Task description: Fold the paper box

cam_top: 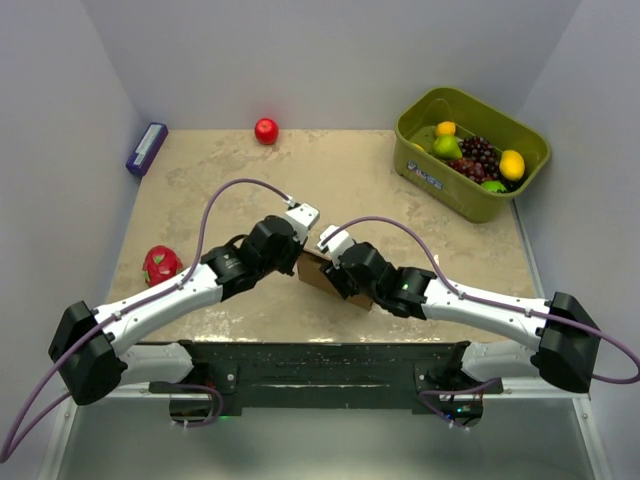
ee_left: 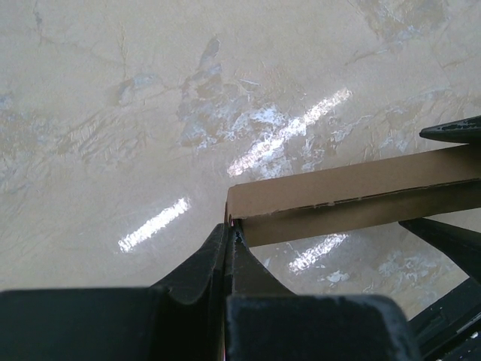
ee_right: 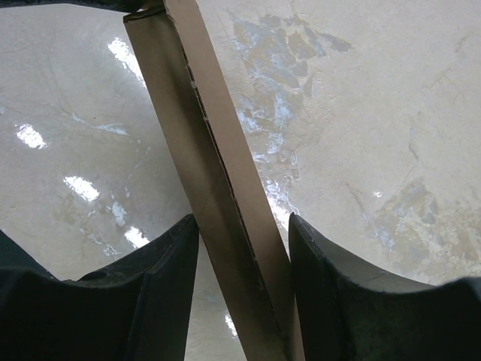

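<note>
Top external view: the paper box [cam_top: 316,272] is between the two arms, over the near middle of the table [cam_top: 420,230]. The left gripper [ee_left: 230,228] is pressed together on one corner of the cardboard. The right gripper [ee_right: 242,226] stands astride a thin edge of the box, fingers apart: they hold the box between them, off the table.
</note>
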`<state>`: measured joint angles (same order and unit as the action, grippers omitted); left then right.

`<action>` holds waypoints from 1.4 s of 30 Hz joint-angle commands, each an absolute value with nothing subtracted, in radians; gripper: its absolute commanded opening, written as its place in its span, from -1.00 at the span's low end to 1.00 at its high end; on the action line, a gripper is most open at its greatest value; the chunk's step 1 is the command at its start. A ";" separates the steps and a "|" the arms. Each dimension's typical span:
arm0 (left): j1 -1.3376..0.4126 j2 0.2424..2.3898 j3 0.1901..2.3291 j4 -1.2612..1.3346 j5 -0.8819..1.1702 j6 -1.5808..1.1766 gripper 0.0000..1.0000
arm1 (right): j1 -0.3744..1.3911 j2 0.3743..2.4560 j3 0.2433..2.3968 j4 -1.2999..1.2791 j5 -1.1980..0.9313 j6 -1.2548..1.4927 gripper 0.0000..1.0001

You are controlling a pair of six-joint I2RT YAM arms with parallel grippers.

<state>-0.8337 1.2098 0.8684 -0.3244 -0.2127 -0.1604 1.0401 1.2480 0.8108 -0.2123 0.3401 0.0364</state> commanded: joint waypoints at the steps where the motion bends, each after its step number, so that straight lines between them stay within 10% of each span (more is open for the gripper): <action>1: -0.841 1.197 0.937 -0.310 -0.175 -0.166 -1.00 | 1.042 1.247 0.787 -0.193 0.324 0.046 -0.10; 18: -0.839 1.206 0.966 -0.342 -0.189 -0.152 -1.00 | 1.040 1.272 0.788 -0.210 0.308 0.060 -0.11; 30: -0.553 1.068 0.925 -0.331 0.204 -0.005 -0.11 | 1.040 1.210 0.761 -0.193 0.206 0.057 -0.26; 42: -0.529 1.080 0.845 -0.319 0.453 0.132 0.18 | 1.028 1.167 0.733 -0.192 0.140 0.051 -0.29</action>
<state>-0.5312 1.0649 0.8639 -0.3408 0.3607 0.0669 1.0328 1.1637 0.7433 -0.1867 0.1825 0.0414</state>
